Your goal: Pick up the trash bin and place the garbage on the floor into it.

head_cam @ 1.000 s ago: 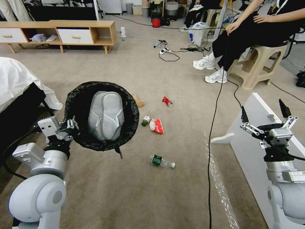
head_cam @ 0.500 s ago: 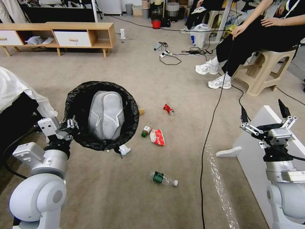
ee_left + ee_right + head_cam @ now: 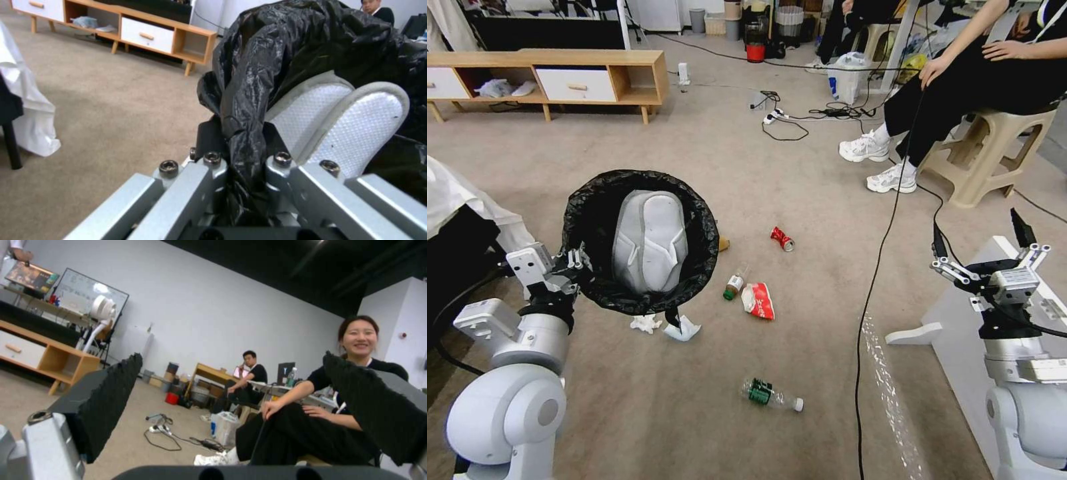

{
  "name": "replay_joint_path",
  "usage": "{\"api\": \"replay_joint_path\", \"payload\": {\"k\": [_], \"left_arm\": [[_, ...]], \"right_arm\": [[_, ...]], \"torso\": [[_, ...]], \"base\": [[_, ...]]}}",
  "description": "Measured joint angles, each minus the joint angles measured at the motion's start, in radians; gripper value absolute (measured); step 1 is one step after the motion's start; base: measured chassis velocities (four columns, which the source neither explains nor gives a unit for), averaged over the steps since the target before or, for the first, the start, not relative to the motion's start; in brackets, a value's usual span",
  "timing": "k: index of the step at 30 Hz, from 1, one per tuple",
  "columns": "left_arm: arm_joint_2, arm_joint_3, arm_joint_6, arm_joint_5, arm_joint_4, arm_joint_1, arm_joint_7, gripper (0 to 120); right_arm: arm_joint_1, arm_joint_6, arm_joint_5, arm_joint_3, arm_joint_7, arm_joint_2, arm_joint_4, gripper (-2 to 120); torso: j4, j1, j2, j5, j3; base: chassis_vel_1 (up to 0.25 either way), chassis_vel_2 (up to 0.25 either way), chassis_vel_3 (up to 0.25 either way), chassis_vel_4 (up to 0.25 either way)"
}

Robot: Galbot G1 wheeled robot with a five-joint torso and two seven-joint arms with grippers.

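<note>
— Jaws first: how do they stand?

— On the left gripper (image 3: 575,261) they are closed on the rim of the trash bin (image 3: 639,241), pinching the black liner. On the right gripper (image 3: 982,248) they are spread wide with nothing between, raised at the robot's right side.

— What does the left wrist view add?

— It shows the pinch from close: the crinkled liner (image 3: 249,100) is squeezed between the two metal fingers (image 3: 213,173). The head view shows instead that the bin is held above the floor (image 3: 694,413), and that a grey-white object (image 3: 649,241) lies inside it.

— And the garbage?

— It lies on the carpet ahead of the robot, between the two arms. I count one crushed red can (image 3: 782,239), one red-and-white wrapper (image 3: 758,300), two bottles, a small one (image 3: 734,285) beside the wrapper and a green-labelled one (image 3: 770,394) nearer the robot, and two white tissues (image 3: 646,324) (image 3: 684,329) just below the bin. A brown piece (image 3: 723,244) is half hidden behind the bin.

— Anything in the way?

— One black cable (image 3: 875,280) runs across the carpet right of the litter, and a white board (image 3: 994,313) lies beside the right arm.
</note>
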Motion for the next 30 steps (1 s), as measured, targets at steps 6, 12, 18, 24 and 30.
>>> {"api": "replay_joint_path", "payload": {"k": [6,12,18,24,30], "left_arm": [[0.000,-0.001,0.000,0.000,-0.002,0.001,0.000,4],[-0.001,-0.001,0.000,0.000,-0.003,0.003,0.000,4],[-0.001,0.000,0.000,0.001,-0.004,0.006,0.000,4],[-0.001,0.001,0.000,0.003,-0.006,0.008,0.000,4],[0.003,-0.002,0.000,0.001,-0.006,0.009,0.000,4]], "right_arm": [[0.001,0.000,0.000,-0.001,0.000,0.000,0.001,100],[0.000,-0.001,0.000,0.000,0.000,-0.002,0.004,100],[0.000,0.002,0.003,0.000,0.000,-0.002,0.004,100],[0.001,0.013,0.007,0.000,-0.004,-0.003,0.003,100],[-0.028,-0.027,0.047,-0.031,-0.004,-0.055,0.000,100]], "torso": [[0.0000,0.000,0.000,-0.0002,0.000],[0.0001,0.000,0.000,-0.0001,0.000],[0.0000,0.000,0.000,-0.0001,0.000],[0.0001,0.000,0.000,-0.0002,0.000],[-0.0001,0.000,0.000,0.0002,0.000]], "base": [[-0.103,0.112,0.109,-0.106],[-0.088,0.090,0.090,-0.086],[-0.115,0.108,0.107,-0.107],[-0.044,0.049,0.023,-0.048],[0.000,0.000,0.000,0.000]]}}
